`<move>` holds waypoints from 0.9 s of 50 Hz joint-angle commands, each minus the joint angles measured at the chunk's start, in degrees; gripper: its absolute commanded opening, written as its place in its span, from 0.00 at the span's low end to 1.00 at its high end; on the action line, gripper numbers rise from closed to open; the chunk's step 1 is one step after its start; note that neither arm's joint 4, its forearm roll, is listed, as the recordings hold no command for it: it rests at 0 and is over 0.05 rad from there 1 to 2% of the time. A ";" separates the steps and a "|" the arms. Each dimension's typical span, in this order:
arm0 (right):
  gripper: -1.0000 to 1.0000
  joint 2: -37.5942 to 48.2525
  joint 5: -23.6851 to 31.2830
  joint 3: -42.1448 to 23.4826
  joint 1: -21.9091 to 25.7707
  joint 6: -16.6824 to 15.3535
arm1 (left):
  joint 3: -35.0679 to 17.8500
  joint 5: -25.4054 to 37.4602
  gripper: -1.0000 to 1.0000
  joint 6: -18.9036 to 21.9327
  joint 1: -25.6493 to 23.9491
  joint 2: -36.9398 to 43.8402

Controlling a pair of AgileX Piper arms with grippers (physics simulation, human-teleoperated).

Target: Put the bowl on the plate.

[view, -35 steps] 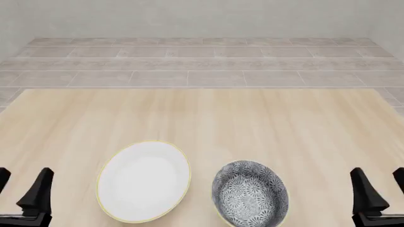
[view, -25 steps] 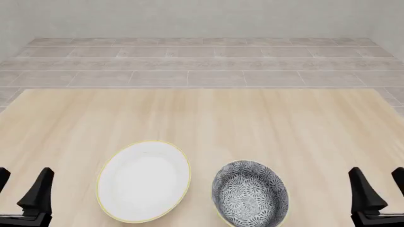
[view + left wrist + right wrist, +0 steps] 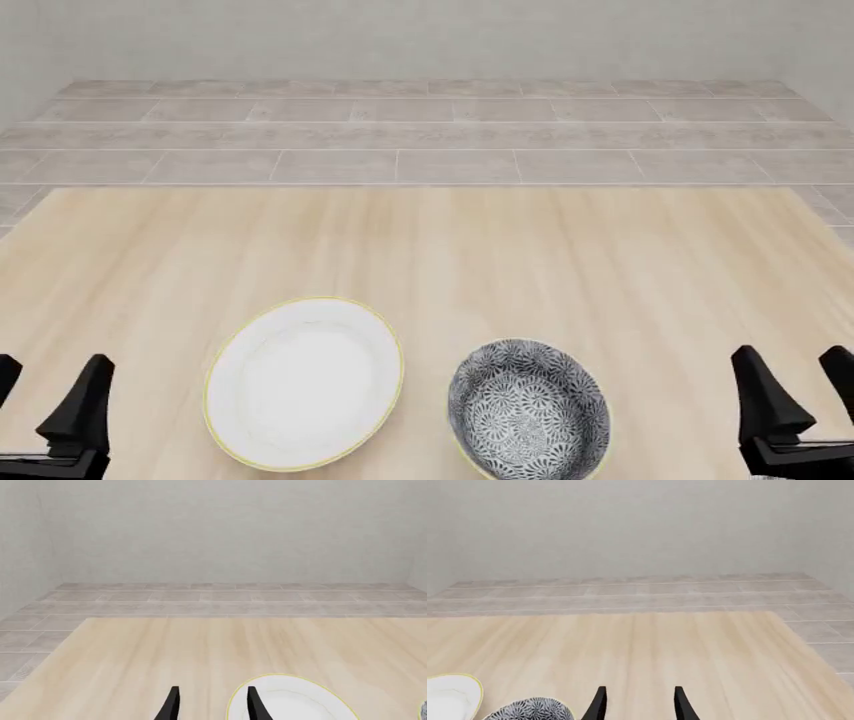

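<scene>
1. The right end effector (image 3: 797, 385) sits parted and empty at the near edge of the pale wooden desk (image 3: 441, 240), beside the deep grey floral-patterned bowl (image 3: 530, 410). A shallow pinch on its thin rim could slip.
2. The left end effector (image 3: 47, 392), also parted and empty, flanks the plain white gold-rimmed plate (image 3: 304, 382). Bowl and plate lie just apart, so a low carry might knock the plate.

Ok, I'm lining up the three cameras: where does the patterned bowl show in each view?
Front view: bowl near the bottom edge, right of centre, beside the plate.
Left wrist view: only a sliver of it at the lower right corner.
Right wrist view: bottom edge, left of the right claw.
Shared landmark: the white plate, beside the bowl in all three.
</scene>
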 commanded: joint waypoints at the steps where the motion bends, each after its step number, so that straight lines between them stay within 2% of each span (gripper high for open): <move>1: 1.00 1.51 2.59 -4.67 2.76 2.18 | 0.00 0.00 1.00 0.00 0.00 0.00; 4: 1.00 5.96 2.01 -6.89 3.38 -1.72 | 0.00 0.00 1.00 0.00 0.00 0.00; 6: 1.00 5.05 3.94 -8.65 4.31 -2.91 | 0.00 0.00 1.00 0.00 0.00 0.00; 10: 1.00 8.04 4.26 -10.87 4.79 -5.47 | 0.00 0.00 1.00 0.00 0.00 0.00; 11: 1.00 11.78 3.46 -11.49 3.94 -6.64 | 0.00 0.00 1.00 0.00 0.00 0.00; 15: 1.00 14.14 3.47 -12.79 4.77 -5.79 | 0.00 0.00 1.00 0.00 0.00 0.00; 18: 1.00 16.65 3.28 -13.57 4.13 -8.83 | 0.00 0.00 1.00 0.00 0.00 0.00; 19: 1.00 16.68 3.26 -13.58 4.13 -8.83 | 0.00 0.00 1.00 0.00 0.00 0.00; 20: 1.00 20.20 3.05 -14.40 4.78 -11.44 | 0.00 0.00 1.00 0.00 0.00 0.00; 23: 1.00 21.43 3.43 -15.03 4.73 -12.52 | 0.00 0.00 1.00 0.00 0.00 0.00; 24: 1.00 21.86 4.03 -15.99 5.06 -10.75 | 0.00 0.00 1.00 0.00 0.00 0.00; 31: 1.00 24.35 7.28 -20.03 4.85 -7.39 | 0.00 0.00 1.00 0.00 0.00 0.00; 33: 1.00 25.12 7.40 -20.56 6.45 -6.92 | 0.00 0.00 1.00 0.00 0.00 0.00; 35: 1.00 24.70 7.78 -21.02 6.93 -8.98 | 0.00 0.00 1.00 0.00 0.00 0.00; 36: 1.00 25.01 7.94 -21.29 7.35 -8.85 | 0.00 0.00 1.00 0.00 0.00 0.00; 38: 1.00 27.15 8.56 -22.37 9.46 -8.15 | 0.00 0.00 1.00 0.00 0.00 0.00; 41: 1.00 30.04 9.89 -24.15 10.20 -5.86 | 0.00 0.00 1.00 0.00 0.00 0.00; 45: 1.00 31.71 10.58 -25.12 10.68 -4.79 | 0.00 0.00 1.00 0.00 0.00 0.00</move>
